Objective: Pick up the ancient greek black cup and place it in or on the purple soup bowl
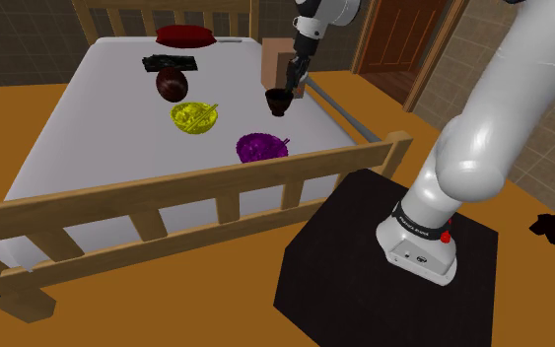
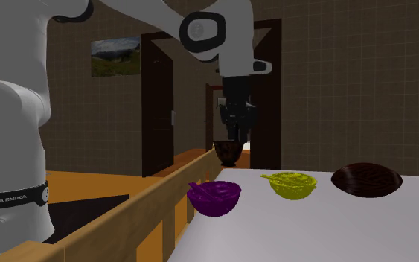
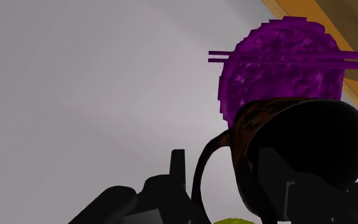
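Observation:
The black cup (image 1: 278, 101) with a handle is clasped by my gripper (image 1: 291, 83), one finger inside its mouth and one outside by the handle. It appears to hang just above the white bed surface (image 1: 88, 128). The purple soup bowl (image 1: 262, 148) sits on the bed near the wooden footboard, closer to the stand than the cup. In the second exterior view the cup (image 2: 226, 152) hangs under the gripper (image 2: 234, 138), behind the purple bowl (image 2: 214, 196). Along the gripper (image 3: 225, 181), the cup (image 3: 298, 153) partly covers the purple bowl (image 3: 279, 70).
A yellow bowl (image 1: 195, 116) and a dark brown oval ball lie on the bed beyond the purple one. A flat black object (image 1: 170, 63), a red cushion (image 1: 185, 35) and a cardboard box (image 1: 275, 61) stand near the headboard. The wooden footboard rail (image 1: 216, 182) borders the bed.

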Controlling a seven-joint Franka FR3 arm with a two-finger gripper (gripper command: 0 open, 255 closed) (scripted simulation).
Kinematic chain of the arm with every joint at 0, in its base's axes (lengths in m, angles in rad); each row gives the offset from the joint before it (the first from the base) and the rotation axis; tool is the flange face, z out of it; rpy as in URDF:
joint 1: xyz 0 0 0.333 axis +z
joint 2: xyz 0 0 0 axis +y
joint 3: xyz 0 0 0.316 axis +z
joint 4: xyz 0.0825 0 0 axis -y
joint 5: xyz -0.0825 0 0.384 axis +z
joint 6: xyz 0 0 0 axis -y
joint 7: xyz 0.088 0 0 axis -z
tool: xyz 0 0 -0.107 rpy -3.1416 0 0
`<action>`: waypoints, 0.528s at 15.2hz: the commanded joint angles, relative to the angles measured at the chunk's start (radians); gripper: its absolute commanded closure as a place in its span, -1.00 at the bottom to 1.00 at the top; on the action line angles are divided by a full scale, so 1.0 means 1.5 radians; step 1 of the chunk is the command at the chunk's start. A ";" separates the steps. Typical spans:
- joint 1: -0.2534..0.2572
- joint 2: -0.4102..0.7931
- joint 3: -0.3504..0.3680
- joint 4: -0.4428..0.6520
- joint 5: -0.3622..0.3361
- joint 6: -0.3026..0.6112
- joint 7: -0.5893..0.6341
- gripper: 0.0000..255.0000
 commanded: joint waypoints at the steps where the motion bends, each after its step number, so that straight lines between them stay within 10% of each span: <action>1: 0.017 -0.015 0.015 -0.018 -0.009 0.012 0.036 1.00; 8: 0.066 -0.049 0.067 -0.059 -0.030 0.044 0.144 1.00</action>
